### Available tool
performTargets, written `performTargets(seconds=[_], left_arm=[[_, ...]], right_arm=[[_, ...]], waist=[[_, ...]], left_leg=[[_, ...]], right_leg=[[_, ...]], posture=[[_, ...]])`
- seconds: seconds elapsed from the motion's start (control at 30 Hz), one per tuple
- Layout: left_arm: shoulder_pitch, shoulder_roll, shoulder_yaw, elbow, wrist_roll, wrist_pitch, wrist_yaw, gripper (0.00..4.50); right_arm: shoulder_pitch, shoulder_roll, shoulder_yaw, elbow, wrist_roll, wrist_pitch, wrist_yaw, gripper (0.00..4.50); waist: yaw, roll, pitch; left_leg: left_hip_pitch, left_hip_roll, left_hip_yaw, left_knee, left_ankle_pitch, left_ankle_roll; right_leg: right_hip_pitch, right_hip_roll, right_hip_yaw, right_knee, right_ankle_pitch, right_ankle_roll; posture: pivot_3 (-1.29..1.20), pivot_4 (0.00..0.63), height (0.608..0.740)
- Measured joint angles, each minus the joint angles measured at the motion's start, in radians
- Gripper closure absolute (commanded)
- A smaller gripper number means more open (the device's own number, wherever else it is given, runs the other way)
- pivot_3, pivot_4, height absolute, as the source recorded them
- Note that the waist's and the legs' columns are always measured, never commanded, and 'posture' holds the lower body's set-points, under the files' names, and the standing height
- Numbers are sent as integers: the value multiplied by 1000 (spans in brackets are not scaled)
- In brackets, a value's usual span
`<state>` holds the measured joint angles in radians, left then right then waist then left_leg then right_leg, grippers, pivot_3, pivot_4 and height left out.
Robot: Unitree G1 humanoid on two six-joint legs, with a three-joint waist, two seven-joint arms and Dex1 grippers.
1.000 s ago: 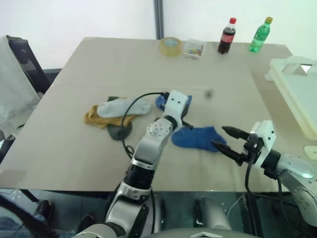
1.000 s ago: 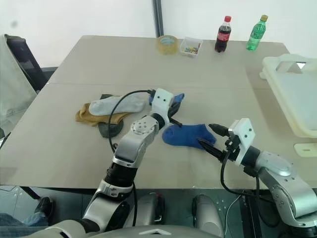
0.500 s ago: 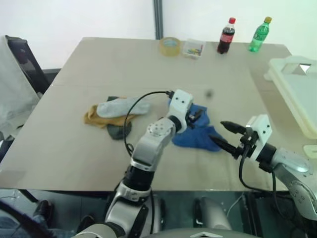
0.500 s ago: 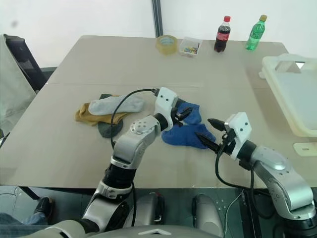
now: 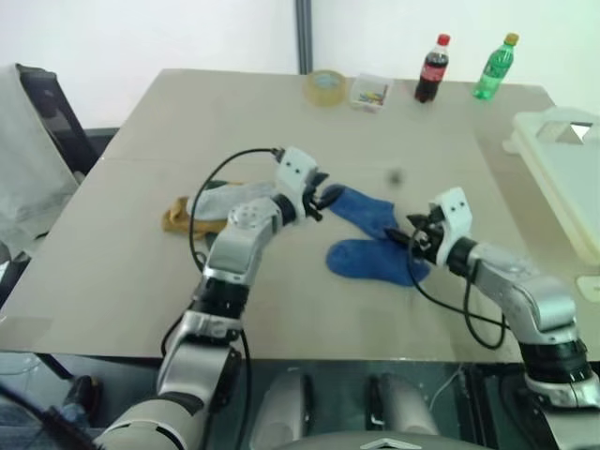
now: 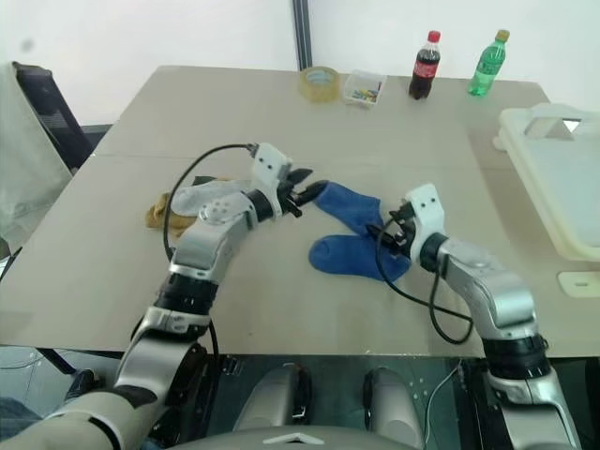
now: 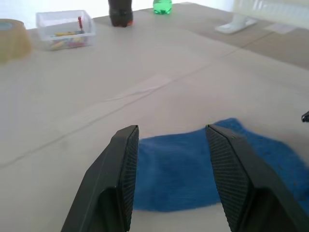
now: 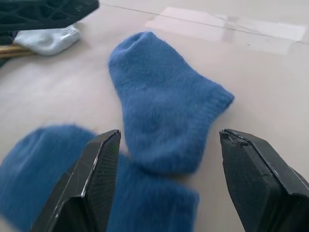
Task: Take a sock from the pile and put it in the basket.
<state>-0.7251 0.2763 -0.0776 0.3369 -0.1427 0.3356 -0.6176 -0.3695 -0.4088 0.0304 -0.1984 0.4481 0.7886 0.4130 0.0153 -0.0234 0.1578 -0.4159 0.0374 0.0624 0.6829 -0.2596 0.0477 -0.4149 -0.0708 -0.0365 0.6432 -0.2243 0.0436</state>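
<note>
Two small royal-blue knit ankle socks (image 5: 367, 212) lie flat mid-frame on the beige tabletop (image 5: 234, 122), overlapping.

Soft, light, floppy; likely best pinched at a cuff or fold.

Right end effector (image 5: 412, 236), jaws spread, sits just right of them, possibly touching.

Left end effector (image 5: 323, 199), jaws spread and empty, at the upper sock's left tip.

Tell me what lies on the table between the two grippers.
A blue sock lies flat between the open left gripper and the open right gripper, overlapping a second blue sock. The right eye view shows it.
</note>
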Motion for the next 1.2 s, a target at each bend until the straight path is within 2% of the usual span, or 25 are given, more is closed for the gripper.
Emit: performTargets(seconds=[0.03, 0.13, 0.2, 0.23, 0.43, 0.63, 0.73, 0.8, 0.83, 0.87, 1.03, 1.1, 1.2], left_arm=[[-47, 16, 1, 125, 14, -56, -8, 2174], [-105, 27, 7, 288, 39, -142, -15, 2174], [-149, 32, 8, 385, 46, -193, -23, 2100], [-161, 32, 8, 408, 48, -205, -29, 2100], [-228, 16, -14, 590, 80, -322, -157, 2100], [-300, 3, -14, 720, 96, -333, -218, 2100], [-310, -3, -16, 754, 117, -331, -227, 2913], [-310, -8, -26, 769, 131, -332, -234, 3730], [-310, -11, -32, 774, 140, -337, -236, 4309], [-310, -11, -34, 774, 148, -344, -235, 4450], [-307, -13, -40, 761, 166, -351, -226, 4450], [-280, -14, -25, 683, 143, -301, -234, 4450], [-200, -10, 10, 438, 76, -158, -250, 4450]], right_arm=[[-32, 32, 4, 57, -19, 12, -24, 1152], [-51, 55, 19, 99, -47, 35, -51, 1152], [-57, 56, 38, 103, -71, 37, -57, 1576], [-58, 55, 41, 103, -78, 37, -57, 1835], [-58, 46, 72, 96, -105, 37, -23, 4447], [-58, 40, 91, 92, -137, 18, -2, 4447], [-57, 33, 101, 90, -156, 8, 11, 4500], [-57, 33, 104, 89, -164, 4, 13, 4500], [-57, 33, 105, 89, -168, 0, 14, 4500], [-55, 33, 107, 90, -172, -4, 14, 4500], [-52, 34, 110, 90, -192, -21, 18, 4500], [-53, 36, 110, 90, -200, -31, 17, 4500], [-60, 35, 108, 83, -207, -41, 15, 4500]], waist=[[-1, 0, 0], [-1, 0, 0], [-2, 0, 0], [-2, 0, 0], [-5, 0, 0], [-5, 0, 0], [-5, 0, 0], [-5, 0, 0], [-5, 0, 0], [-5, 0, 0], [-5, 0, 0], [-5, 0, 0], [-8, 0, 0]], left_leg=[[0, 0, 0, 0, 0, 0], [-2, 0, 2, -1, 0, 0], [-2, 0, 4, -1, 0, 0], [-2, 0, 4, -1, 0, 0], [-2, 1, 5, -1, 0, 0], [-2, 0, 5, 0, 0, 0], [-2, 1, 5, 0, 0, 0], [-2, 1, 5, 0, 0, 0], [-2, 1, 5, 0, 0, 0], [-2, 1, 5, 0, 0, 0], [-2, 1, 5, 0, 0, 0], [-2, 1, 5, 0, 0, 0], [-3, 1, 4, 0, 0, 0]], right_leg=[[0, 0, 0, 0, 0, 0], [-2, 0, -1, 0, 0, 1], [-2, 0, -2, 0, 0, 1], [-2, 0, -1, 0, 0, 1], [-2, 0, -1, 0, 0, 1], [-2, 0, -1, 1, 0, 1], [-2, 0, -1, 1, 0, 1], [-2, 0, -1, 1, 0, 1], [-2, 0, -1, 1, 0, 1], [-2, 0, -1, 1, 0, 1], [-2, 0, -1, 2, 1, 1], [-3, 0, -1, 2, 1, 1], [-4, 0, 0, 2, 1, 2]], posture=[[0, 150, 740], [0, 150, 740], [0, 150, 740], [0, 150, 740], [0, 150, 740], [0, 150, 740], [0, 150, 740], [0, 150, 740], [0, 150, 740], [0, 150, 740], [0, 150, 740], [0, 150, 740], [0, 150, 740]])
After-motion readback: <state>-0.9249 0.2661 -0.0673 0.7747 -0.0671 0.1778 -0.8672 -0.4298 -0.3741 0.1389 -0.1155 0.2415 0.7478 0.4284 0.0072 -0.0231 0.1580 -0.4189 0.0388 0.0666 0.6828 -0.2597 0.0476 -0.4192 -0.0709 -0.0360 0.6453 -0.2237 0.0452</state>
